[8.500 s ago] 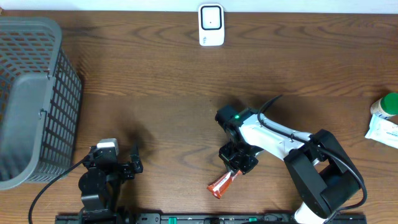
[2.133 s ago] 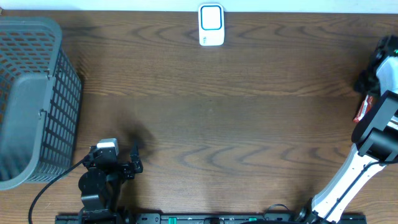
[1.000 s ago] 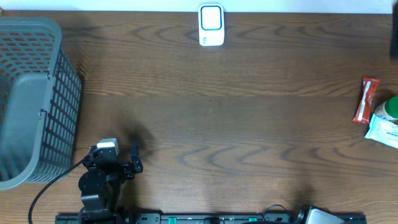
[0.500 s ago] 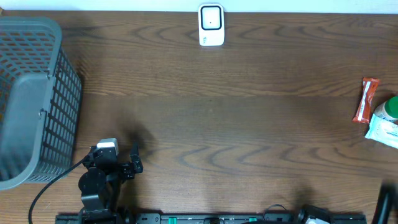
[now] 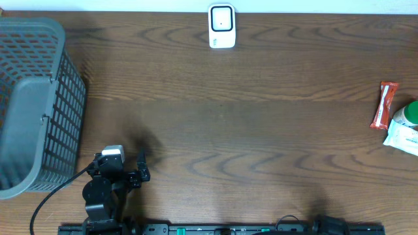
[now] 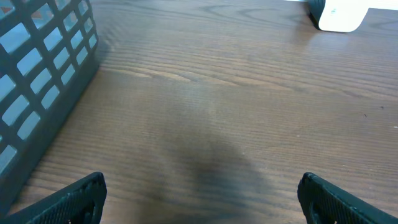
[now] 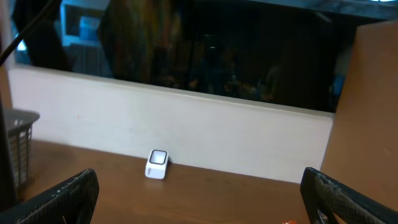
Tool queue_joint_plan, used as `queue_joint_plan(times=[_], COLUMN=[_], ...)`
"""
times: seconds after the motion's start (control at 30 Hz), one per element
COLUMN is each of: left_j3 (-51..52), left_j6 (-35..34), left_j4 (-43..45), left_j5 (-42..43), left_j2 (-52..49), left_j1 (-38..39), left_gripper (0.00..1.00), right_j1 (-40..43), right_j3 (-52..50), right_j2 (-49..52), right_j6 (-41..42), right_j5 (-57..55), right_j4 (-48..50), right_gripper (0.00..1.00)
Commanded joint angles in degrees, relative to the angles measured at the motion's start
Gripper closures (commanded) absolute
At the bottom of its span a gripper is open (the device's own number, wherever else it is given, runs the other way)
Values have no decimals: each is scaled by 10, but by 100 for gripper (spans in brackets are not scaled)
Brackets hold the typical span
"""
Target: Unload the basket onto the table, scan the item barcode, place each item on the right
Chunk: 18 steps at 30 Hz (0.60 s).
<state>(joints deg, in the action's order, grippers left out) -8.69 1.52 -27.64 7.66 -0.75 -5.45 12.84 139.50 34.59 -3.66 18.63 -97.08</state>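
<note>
At the desk's right edge lies the red snack bar [image 5: 384, 104], beside a green-capped bottle [image 5: 408, 112]. Likely light, crinkly, slippery; pinch across its middle. Both left gripper [image 6: 202, 186] and right gripper [image 7: 199, 183] gape, empty.

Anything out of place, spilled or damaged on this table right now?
Nothing stands out. The red snack bar lies flat by the right edge, the white scanner stands at the far edge, the grey basket is upright.
</note>
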Motion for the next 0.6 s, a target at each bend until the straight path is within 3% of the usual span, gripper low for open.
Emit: queue_joint_plan(times=[0.0, 0.27, 0.57], left_j3=[9, 9, 9], left_j6=[-1, -1, -1], left_j4=[-1, -1, -1], left_j5=[9, 9, 9], left_j2=[2, 2, 2], left_j1=[1, 1, 1], left_gripper=[2, 2, 2], right_j1=[-33, -93, -126], right_j3=[-26, -118, -354], right_j2=[-11, -46, -137], right_j6=[-39, -39, -39], right_j5=[-23, -71, -83], right_j4=[-2, 15, 166], right_gripper=[1, 1, 1])
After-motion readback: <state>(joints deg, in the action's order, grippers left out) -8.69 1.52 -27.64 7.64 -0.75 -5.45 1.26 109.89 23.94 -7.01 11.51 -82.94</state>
